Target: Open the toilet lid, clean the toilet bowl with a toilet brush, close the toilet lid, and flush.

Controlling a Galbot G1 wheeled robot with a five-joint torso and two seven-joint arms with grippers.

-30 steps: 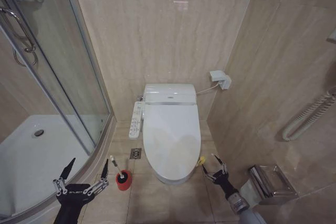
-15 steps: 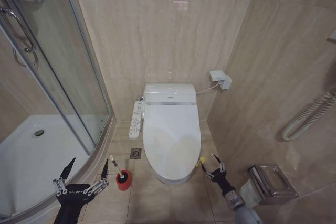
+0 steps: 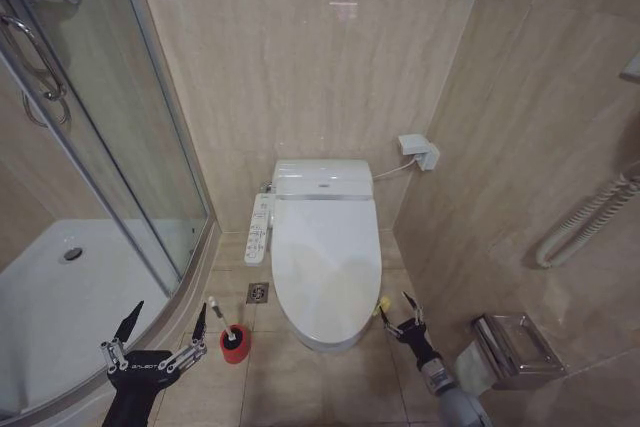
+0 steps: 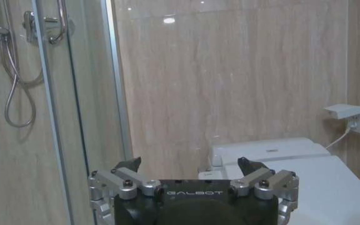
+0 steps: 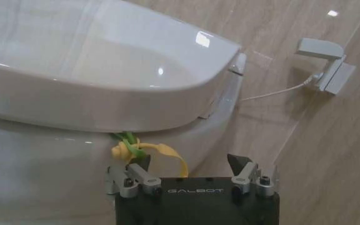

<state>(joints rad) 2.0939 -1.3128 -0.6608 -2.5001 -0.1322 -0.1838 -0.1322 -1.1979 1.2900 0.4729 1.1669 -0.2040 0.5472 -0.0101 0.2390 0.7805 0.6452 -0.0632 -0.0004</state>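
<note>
- The lid lies closed on the toilet, by the back wall
- The right gripper is low at the toilet's front right side, fingers spread, just beside the yellow-green strap under the lid edge
- The left gripper hovers wide open, near the shower tray
- The brush stands in its red holder on the floor, left of the toilet
</note>
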